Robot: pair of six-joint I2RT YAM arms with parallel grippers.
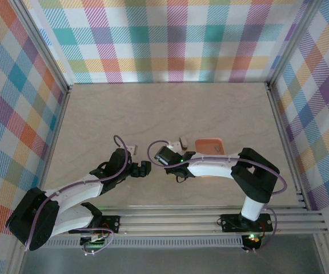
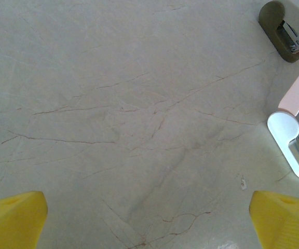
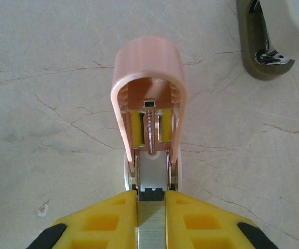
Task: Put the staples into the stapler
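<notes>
The pink stapler (image 3: pixel 148 78) stands open on the table, its lid tipped up and its spring and metal channel (image 3: pixel 153 174) bare. My right gripper (image 3: pixel 151 200) is shut on a grey strip of staples (image 3: pixel 151 231), held flat between the yellow fingers. The strip's front end sits at the near mouth of the channel. In the left wrist view the stapler (image 2: pixel 295 137) lies at the right edge, pink lid over white base. My left gripper (image 2: pixel 149 223) hangs open above bare table to the left of it, with nothing between its fingers.
A dark olive oblong piece with a metal clip (image 3: pixel 261 41) lies beyond the stapler, seen too from the left wrist (image 2: pixel 282 28). From above, a salmon-orange tray (image 1: pixel 203 142) sits right of the grippers, with small pale pieces (image 1: pixel 131 148) nearby. Plaid walls enclose the table.
</notes>
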